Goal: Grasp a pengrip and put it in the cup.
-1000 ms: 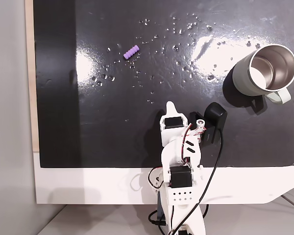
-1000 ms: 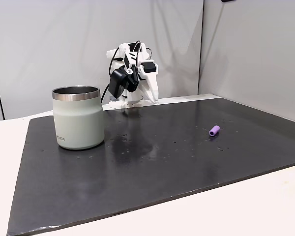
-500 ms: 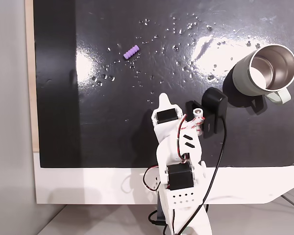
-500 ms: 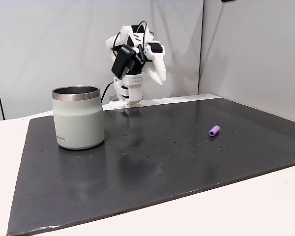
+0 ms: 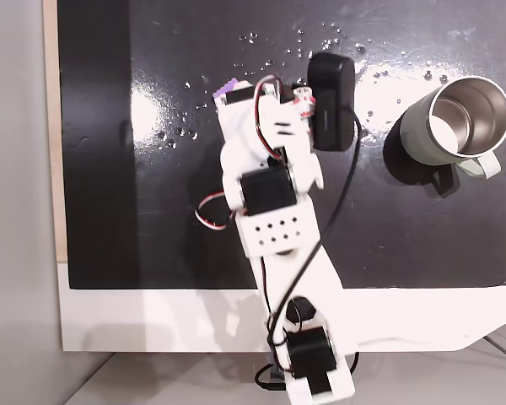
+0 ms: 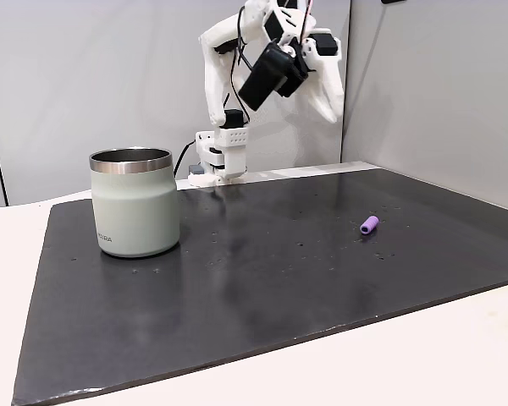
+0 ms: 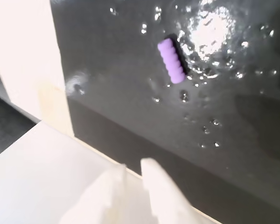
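Overhead, hand (image 7: pixel 133 168) nearly closed, empty; pengrip (image 7: pixel 171 60) on mat, well apart.

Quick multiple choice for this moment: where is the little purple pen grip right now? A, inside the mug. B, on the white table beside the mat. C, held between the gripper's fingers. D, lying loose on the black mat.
D: the pen grip lies on the black mat, far below the raised gripper and well apart from the mug.

One fixed view overhead, other low frontal; wrist view close, downward.
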Controlling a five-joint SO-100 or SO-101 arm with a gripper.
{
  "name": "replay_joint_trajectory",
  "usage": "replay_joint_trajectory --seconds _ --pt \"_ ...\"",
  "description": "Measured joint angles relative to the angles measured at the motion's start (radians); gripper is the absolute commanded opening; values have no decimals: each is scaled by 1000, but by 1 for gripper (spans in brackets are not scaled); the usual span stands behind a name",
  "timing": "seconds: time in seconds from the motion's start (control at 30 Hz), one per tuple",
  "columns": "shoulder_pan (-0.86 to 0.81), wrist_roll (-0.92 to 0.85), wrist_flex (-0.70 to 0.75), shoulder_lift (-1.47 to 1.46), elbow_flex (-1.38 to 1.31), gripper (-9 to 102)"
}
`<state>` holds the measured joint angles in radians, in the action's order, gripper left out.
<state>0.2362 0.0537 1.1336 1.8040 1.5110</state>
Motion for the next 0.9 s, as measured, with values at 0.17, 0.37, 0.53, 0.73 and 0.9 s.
replay_joint_trajectory --seconds 0.17,0.37,0.53,0.73,0.9 --pt "12 31 78 -250 -239 0" --pt "31 41 152 -465 -431 11" --pt "38 41 218 -626 -586 16" --pt "34 41 316 -830 -787 16" --pt "34 32 348 -934 -870 16"
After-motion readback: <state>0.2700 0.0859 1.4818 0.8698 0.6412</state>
